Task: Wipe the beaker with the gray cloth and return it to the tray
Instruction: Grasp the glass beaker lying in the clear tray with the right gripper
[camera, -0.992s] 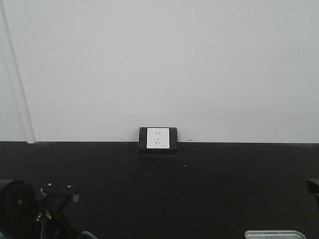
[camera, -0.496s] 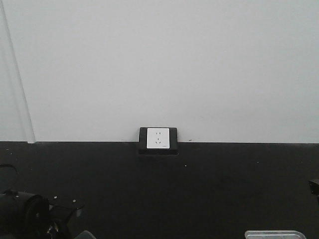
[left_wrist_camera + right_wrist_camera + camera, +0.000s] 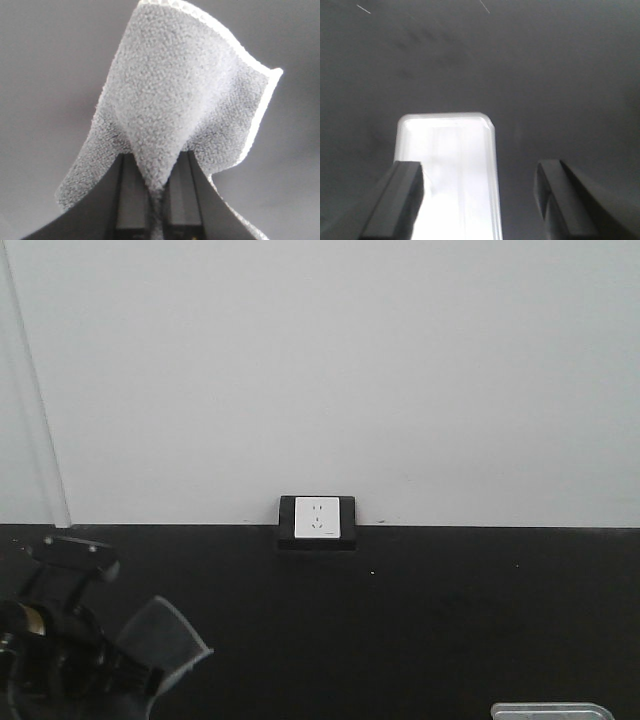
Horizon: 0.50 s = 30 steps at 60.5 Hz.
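Front view: only the far rim of the tray (image 3: 551, 709) shows, cut off by the btm edge at near right. The left arm (image 3: 55, 640) is dark on dark, its joints hard to tell apart, and is cropped at near left. The left gripper (image 3: 156, 197) pinches the gray cloth (image 3: 185, 100), w/ its 2 fingers (image 3: 131, 192) pressed tight on a fold. The cloth fans up & out, pale edging on 1 side, and blocks most of that wrist view. A wide stretch of black table (image 3: 420, 620) lies btwn cloth and tray. The right gripper (image 3: 480, 200) is spread wide, gripping nothing, w/ the tray's long edge showing btwn its 2 fingers. The tray is overexposed there, its inside unreadable, near end cropped. A wall socket (image 3: 317, 518) sits at the table's far edge.
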### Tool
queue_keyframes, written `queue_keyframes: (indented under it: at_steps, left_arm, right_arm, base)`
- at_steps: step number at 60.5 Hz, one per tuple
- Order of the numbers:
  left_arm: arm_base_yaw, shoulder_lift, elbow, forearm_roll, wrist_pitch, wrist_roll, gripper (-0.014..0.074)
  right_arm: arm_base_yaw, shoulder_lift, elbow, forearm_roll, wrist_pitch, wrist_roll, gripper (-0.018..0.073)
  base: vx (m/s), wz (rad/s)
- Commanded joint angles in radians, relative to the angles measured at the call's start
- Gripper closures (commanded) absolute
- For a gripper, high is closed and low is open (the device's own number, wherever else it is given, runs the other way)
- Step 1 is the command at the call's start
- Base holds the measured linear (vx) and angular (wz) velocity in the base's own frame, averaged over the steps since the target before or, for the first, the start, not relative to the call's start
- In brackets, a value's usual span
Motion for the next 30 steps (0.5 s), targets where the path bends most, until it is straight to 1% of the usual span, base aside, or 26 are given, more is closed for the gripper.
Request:
queue_keyframes:
  at_steps: [1,8,19,30]
  left_arm:
    - [-0.006,-0.140,-0.025,-0.008,-0.049,0.000,0.0603]
    - [-0.006,-0.237,-0.025,-0.007,-0.039,0.000,0.0603]
    - [-0.006,-0.275,-0.024,-0.007,-0.002,0.000,0.0602]
    - [-0.006,-0.275,-0.022,-0.007,0.014,0.000,0.0602]
  right_arm:
    - [-0.027,0.031,-0.035,0.023,-0.017,0.007,0.0095]
    - [-0.027,0.136,-0.035,0.108,-0.003,-0.056,0.0116]
    - [-0.027,0.288,-0.035,0.236,-0.017,-0.158,0.0117]
    - [-0.027,0.389,-0.035,0.288,-0.046,-0.205,0.0117]
  base:
    - [0.00,0.00]
    - [0.00,0.00]
    - [0.00,0.00]
    - [0.00,0.00]
